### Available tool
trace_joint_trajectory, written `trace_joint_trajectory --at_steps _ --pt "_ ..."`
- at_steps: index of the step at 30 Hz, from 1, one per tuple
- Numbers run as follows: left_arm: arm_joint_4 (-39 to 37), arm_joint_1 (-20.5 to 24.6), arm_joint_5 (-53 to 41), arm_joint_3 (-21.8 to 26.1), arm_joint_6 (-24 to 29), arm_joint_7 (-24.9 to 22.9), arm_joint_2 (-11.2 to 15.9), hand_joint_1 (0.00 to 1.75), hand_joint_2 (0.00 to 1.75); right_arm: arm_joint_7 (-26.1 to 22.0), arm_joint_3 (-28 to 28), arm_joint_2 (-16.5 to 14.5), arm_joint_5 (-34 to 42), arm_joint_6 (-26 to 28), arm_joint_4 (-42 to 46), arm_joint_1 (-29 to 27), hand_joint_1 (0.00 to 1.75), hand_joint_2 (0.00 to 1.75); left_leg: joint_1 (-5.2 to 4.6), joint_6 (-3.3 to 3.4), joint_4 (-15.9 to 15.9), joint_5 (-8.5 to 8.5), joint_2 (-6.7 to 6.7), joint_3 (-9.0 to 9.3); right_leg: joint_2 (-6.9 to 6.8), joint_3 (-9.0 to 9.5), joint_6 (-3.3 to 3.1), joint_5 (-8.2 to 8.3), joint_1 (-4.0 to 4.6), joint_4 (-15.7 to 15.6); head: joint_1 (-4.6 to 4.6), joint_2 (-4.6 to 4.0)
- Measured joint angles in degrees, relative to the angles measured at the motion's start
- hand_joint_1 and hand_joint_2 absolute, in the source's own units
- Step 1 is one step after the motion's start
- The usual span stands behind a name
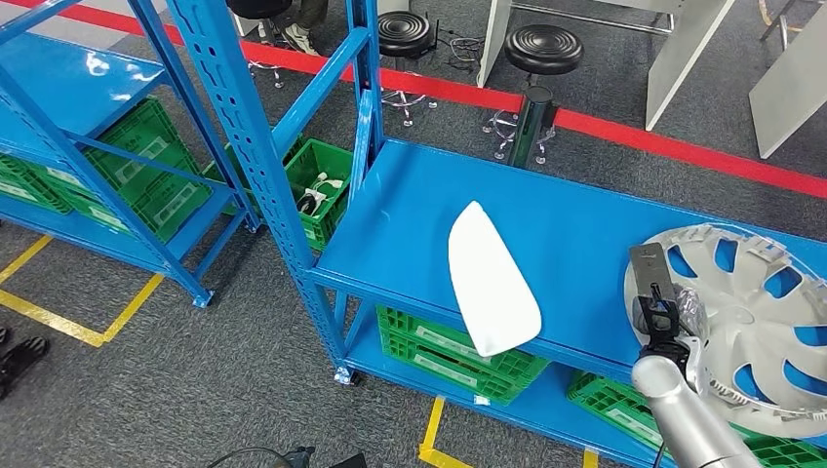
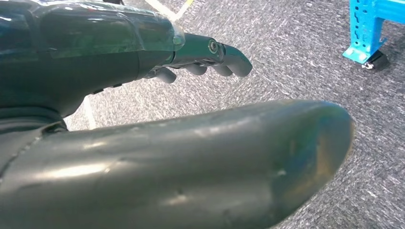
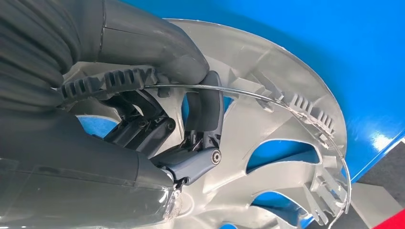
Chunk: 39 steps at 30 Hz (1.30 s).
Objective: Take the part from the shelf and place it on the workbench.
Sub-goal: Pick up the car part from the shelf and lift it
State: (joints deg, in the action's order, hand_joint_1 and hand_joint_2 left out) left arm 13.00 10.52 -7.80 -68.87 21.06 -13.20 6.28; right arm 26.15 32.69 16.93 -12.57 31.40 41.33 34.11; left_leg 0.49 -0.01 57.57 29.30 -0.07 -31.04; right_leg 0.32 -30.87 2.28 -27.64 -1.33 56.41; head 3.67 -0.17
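Silver hubcap (image 1: pixel 756 327) gripped by right hand (image 3: pixel 191 119)

Bright even overhead light, glare on the blue shelf (image 1: pixel 585 224), blurred close thumb (image 2: pixel 191 167)

Shelf: blue metal rack (image 1: pixel 410 205), its top board running from centre to right edge of the frame.
White part: long curved panel (image 1: pixel 491 278) lying on the board, centre frame, its lower tip over the front edge.
Wheel cover: silver hubcap (image 1: pixel 756 322) on the board at the right edge.
Right hand: (image 1: pixel 661 317) lower right, at the hubcap's left rim; gripping it.
Crates: green bins (image 1: pixel 449 353) on the lower level.
Stools: black seats (image 1: pixel 543 49), top centre.
Floor: grey carpet with a red line (image 1: pixel 683 144).
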Motion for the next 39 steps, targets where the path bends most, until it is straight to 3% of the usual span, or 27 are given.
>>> trace_joint_trajectory --at_steps 2,7,13,18,25,30,34,39 --pt "0.0 -0.08 -0.12 0.0 0.06 0.0 -0.01 0.0 0.0 -1.23 -0.43 0.25 1.27 0.58 0.13 -0.27 1.75 1.75 0.0 0.0 0.0 0.0 -0.03 -0.01 0.0 0.0 0.0 0.0 0.0 0.0 0.0 0.0" --pt "0.0 -0.73 -0.25 0.02 0.6 0.0 0.01 0.0 0.0 -10.1 -1.96 1.23 7.43 3.8 4.15 -2.2 1.75 1.75 0.0 0.02 0.0 0.05 0.08 -0.01 0.05 0.0 0.0 0.0 0.0 0.0 0.0 0.0" --pt "0.0 -1.14 -0.26 0.03 0.73 0.0 0.0 0.0 0.0 -10.92 -3.58 2.38 8.45 4.26 10.17 -3.7 1.75 1.75 0.0 0.03 0.0 0.07 0.09 0.01 0.07 -0.01 0.0 0.0 0.0 0.0 0.0 0.0" --pt "0.0 -1.4 -0.06 0.13 1.05 0.0 -0.01 0.0 0.0 -15.82 -5.22 3.6 9.3 5.33 16.38 -5.18 1.75 1.75 -0.01 0.03 0.01 0.06 0.12 0.01 0.08 -0.01 0.01 0.01 -0.01 0.04 0.0 0.0" --pt "0.0 -2.22 0.37 0.57 1.92 0.0 -0.5 0.0 0.0 -8.38 -9.47 8.42 6.56 3.29 37.44 -5.08 1.75 1.75 -0.04 0.04 0.01 0.07 0.06 -0.02 0.05 -0.04 0.0 0.0 -0.05 0.04 -0.01 0.0" --pt "0.0 -2.43 2.0 1.49 3.16 0.0 -1.25 0.0 0.0 -8.49 -11.47 11.36 11.22 -0.2 50.75 -2.76 1.75 1.75 -0.08 0.04 0.01 0.07 0.05 -0.05 0.04 -0.1 0.0 0.0 -0.1 0.06 -0.01 0.0" --pt "0.25 -2.35 7.66 3.47 3.56 0.0 -2.31 0.0 1.75 -11.31 -12.58 13.2 16.41 -1.51 61.34 -0.17 1.75 1.75 -0.09 0.04 0.03 0.07 -0.14 -0.02 0.04 -0.14 0.01 0.0 -0.11 0.06 -0.01 0.0" --pt "2.13 -1.54 20.16 9.06 3.15 -0.72 -5.19 0.0 1.75 -12.75 -14.31 14.74 12.94 0.63 76.64 -0.62 1.75 1.75 -0.1 0.04 0.06 0.06 -1.01 -0.02 -0.25 -0.06 0.08 -0.08 -0.13 0.03 -0.01 0.0"
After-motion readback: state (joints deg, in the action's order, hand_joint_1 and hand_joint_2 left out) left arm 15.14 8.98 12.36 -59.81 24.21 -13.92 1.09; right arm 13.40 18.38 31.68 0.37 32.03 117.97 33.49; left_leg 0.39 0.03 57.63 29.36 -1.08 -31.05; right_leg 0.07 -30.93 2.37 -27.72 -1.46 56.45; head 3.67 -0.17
